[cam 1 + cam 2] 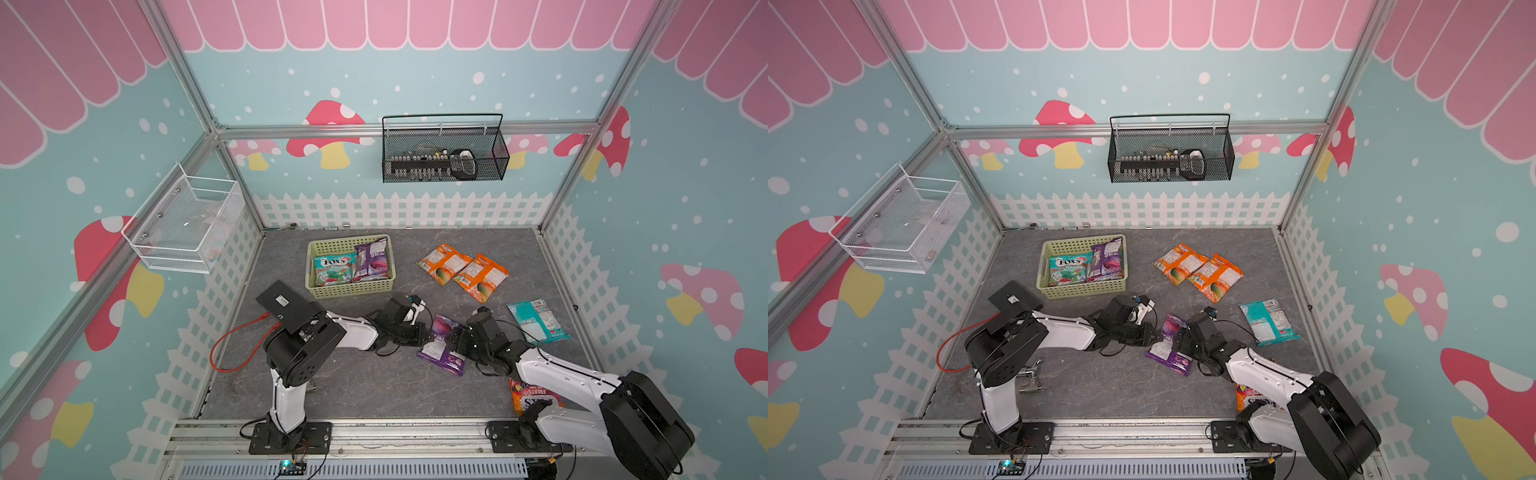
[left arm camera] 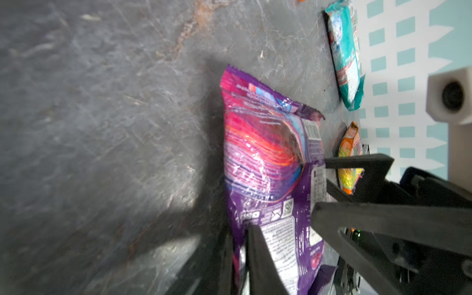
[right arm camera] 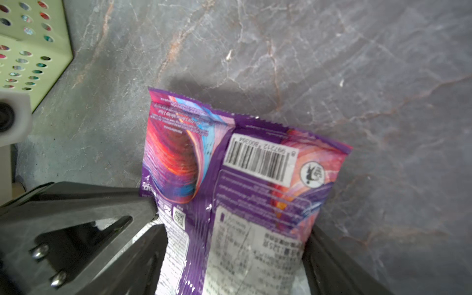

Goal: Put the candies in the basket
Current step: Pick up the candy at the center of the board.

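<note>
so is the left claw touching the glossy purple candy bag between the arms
Touching. The left wrist view shows the left claw shut on the edge of the glossy purple candy bag.

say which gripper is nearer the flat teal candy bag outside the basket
Right. Right gripper reaches the purple bag from the side facing the teal bag; left gripper, the opposite side.
</note>
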